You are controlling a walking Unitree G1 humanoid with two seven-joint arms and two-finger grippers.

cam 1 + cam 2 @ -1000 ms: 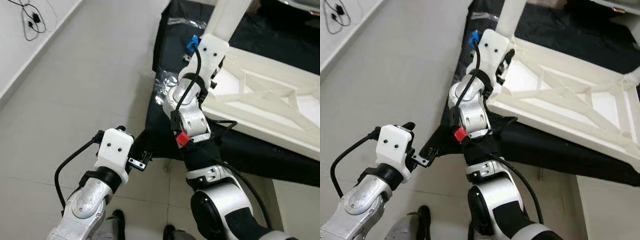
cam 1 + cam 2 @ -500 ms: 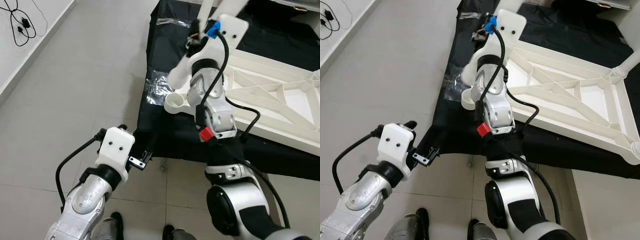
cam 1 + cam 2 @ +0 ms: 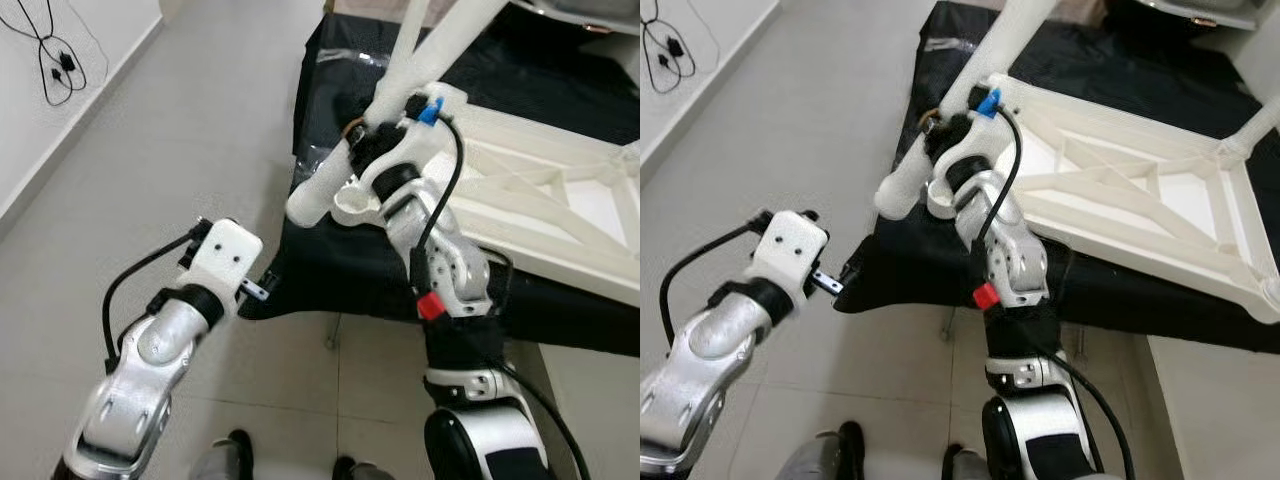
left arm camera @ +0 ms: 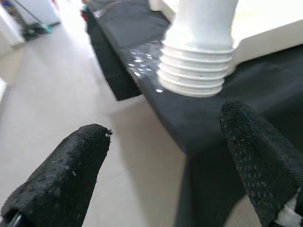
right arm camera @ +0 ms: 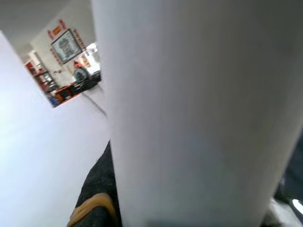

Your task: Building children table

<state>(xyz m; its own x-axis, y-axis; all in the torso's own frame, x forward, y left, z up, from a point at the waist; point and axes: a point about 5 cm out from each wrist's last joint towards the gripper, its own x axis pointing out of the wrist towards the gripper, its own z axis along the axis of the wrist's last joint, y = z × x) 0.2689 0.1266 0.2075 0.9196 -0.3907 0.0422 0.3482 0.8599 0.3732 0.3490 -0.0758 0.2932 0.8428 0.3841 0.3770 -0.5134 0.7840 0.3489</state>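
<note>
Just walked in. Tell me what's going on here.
The robot is assembling a white plastic children's table. The tabletop lies upside down on a black sheet on a raised table. The right pincer is shut on a loose white table leg, holding it at a slant beside the threaded corner socket, not yet screwed in. The left pincer hangs open beside that corner, touching nothing.

White table parts on black cloth.
The upside-down table frame (image 3: pixel 1140 190) lies flat; one loose leg (image 3: pixel 345 165) is tilted, its threaded end lowest.
</note>
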